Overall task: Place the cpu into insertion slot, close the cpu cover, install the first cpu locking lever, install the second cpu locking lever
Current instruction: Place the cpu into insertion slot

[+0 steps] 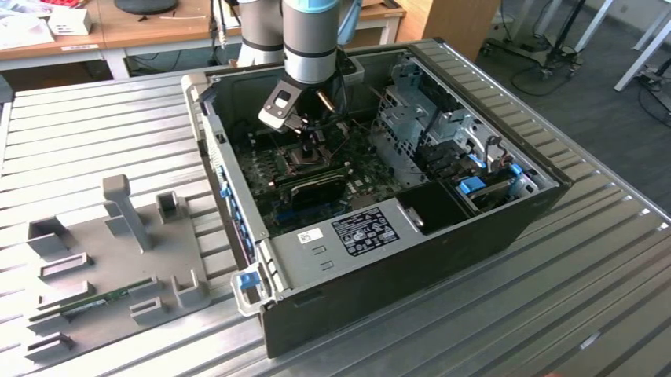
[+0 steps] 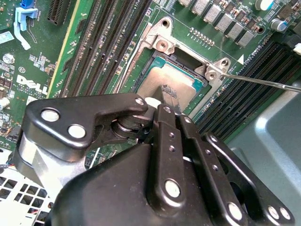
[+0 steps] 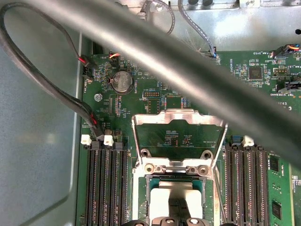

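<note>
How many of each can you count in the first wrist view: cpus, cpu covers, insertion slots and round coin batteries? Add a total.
cpu: 1
cpu cover: 1
insertion slot: 1
round coin battery: 1
Total: 4

cpu [image 2: 162, 79] partly hidden behind jaws

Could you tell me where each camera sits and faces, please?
Exterior view: off the arm, above the open computer case, looking down in; arm and tool show.
Second wrist view: on the arm, slanting past the tool onto the cpu.
First wrist view: on the arm, straight down on the open cpu cover; tool shows.
Both wrist views share cpu and tool.
</note>
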`<state>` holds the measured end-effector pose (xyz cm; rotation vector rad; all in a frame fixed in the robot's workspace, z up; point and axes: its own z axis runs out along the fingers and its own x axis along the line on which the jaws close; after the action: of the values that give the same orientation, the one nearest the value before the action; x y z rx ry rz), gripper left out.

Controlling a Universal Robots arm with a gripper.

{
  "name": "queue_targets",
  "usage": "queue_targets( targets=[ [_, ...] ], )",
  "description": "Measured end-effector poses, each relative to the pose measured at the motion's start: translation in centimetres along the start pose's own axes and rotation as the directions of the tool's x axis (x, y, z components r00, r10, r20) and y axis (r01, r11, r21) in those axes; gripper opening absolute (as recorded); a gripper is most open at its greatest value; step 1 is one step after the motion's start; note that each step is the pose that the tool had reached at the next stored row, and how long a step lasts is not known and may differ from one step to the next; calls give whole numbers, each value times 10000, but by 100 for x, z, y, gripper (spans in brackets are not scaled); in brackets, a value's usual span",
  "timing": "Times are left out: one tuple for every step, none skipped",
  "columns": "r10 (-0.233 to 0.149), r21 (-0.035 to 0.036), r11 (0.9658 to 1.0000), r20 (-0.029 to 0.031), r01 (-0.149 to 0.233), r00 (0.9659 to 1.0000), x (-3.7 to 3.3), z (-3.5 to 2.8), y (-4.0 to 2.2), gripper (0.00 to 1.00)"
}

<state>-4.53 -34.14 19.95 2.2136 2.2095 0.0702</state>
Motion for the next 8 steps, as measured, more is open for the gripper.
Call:
queue_targets(
  targets=[
    [-1, 0, 10000, -1, 1, 10000, 0, 0, 0, 11],
    [0, 0, 10000, 0, 0, 10000, 0, 1, 0, 11],
    [0, 1, 10000, 1, 0, 10000, 0, 3, 0, 11],
    [0, 0, 10000, 1, 0, 10000, 0, 4, 0, 11],
    [0, 1, 10000, 1, 0, 10000, 0, 4, 0, 11],
    [-1, 1, 10000, 2, 1, 10000, 0, 5, 0, 11],
    [0, 1, 10000, 1, 0, 10000, 0, 5, 0, 11],
    [0, 0, 10000, 0, 0, 10000, 0, 6, 0, 11]
  ],
)
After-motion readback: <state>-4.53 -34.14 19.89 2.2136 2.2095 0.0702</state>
